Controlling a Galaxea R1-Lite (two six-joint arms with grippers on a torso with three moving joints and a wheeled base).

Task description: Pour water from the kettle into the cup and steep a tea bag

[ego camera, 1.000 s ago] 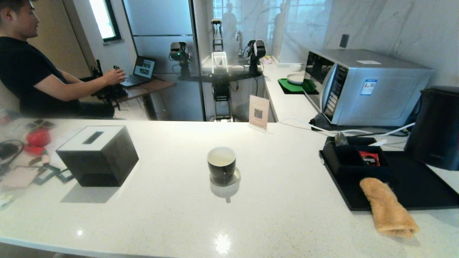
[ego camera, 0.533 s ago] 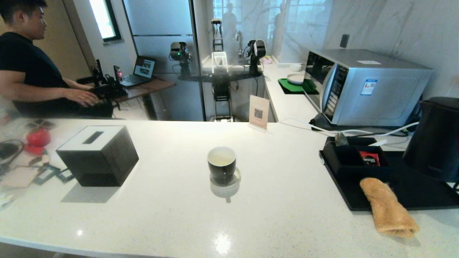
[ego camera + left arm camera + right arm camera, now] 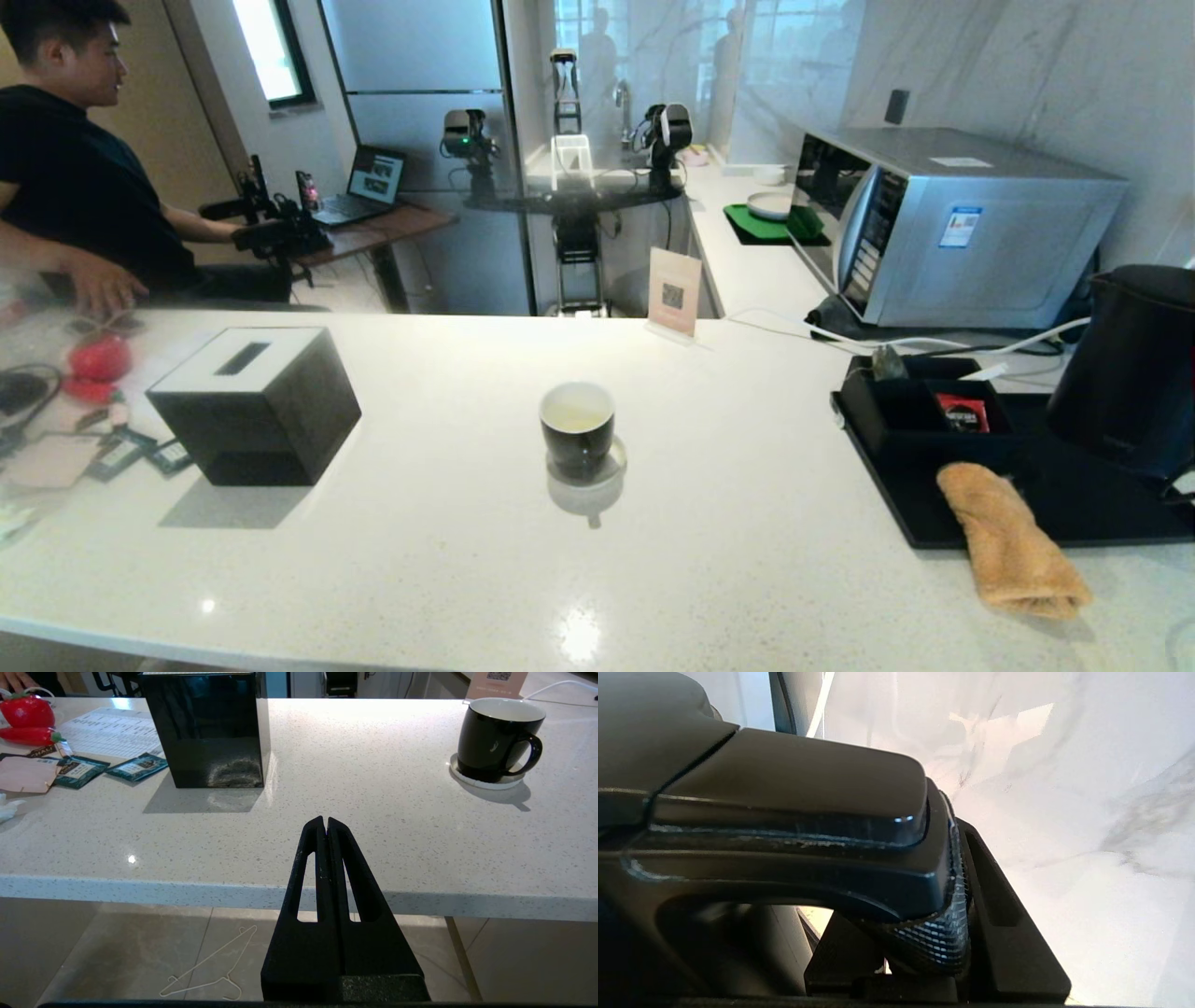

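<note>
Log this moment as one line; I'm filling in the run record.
phase: kettle at right edge over black tray | right end effector: gripping kettle handle | left end effector: shut, parked at counter's near edge | cup: still empty

Matte black tapered fingers [image 3: 322, 858] with long slots; textured, mesh-patterned pad [image 3: 948, 933]

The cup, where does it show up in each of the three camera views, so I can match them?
Head view: the cup stands mid-counter on a pale coaster, right of the black box.
Left wrist view: the cup sits at the upper right, beyond the shut left claw.
Right wrist view: not in it; the kettle handle fills it.
Shared landmark: the black box.
</note>
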